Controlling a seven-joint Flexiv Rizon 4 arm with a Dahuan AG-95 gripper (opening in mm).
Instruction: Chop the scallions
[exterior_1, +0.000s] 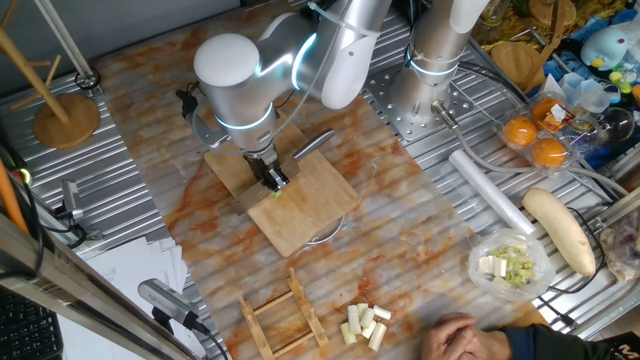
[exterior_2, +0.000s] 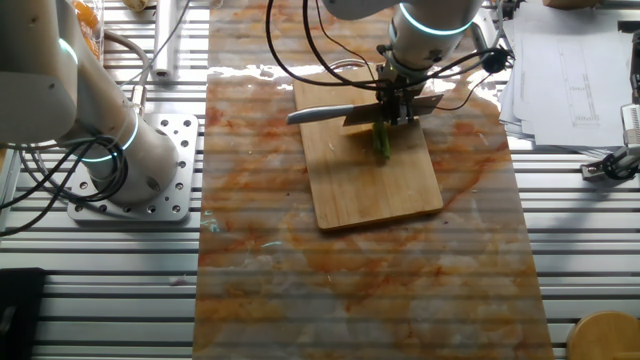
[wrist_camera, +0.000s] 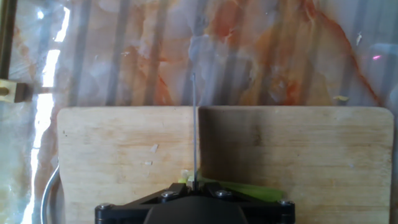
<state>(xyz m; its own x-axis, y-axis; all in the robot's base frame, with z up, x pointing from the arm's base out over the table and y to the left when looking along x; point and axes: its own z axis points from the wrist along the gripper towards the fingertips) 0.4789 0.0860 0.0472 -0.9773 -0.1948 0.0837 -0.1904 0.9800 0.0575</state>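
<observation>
On the wooden cutting board (exterior_2: 375, 175) at the middle of the marbled surface (exterior_2: 350, 290), the scallions (exterior_2: 382, 143) lie as a short green stalk, directly beneath the claw (exterior_2: 398, 112). That claw is pinching a knife (exterior_2: 345, 113), its blade held crosswise over the stalk and its pale handle pointing away to one side in the other fixed view. Seen from the hand view, the blade (wrist_camera: 195, 134) appears edge-on as a thin line running across the board (wrist_camera: 124, 149), and the green stalk (wrist_camera: 249, 190) lies across it just under the black claw body, most of it on one side. Near the surface's edge in one fixed view sit a cluster of pale cream chunks (exterior_1: 364, 324) and a bowl of chopped bits (exterior_1: 510, 265).
</observation>
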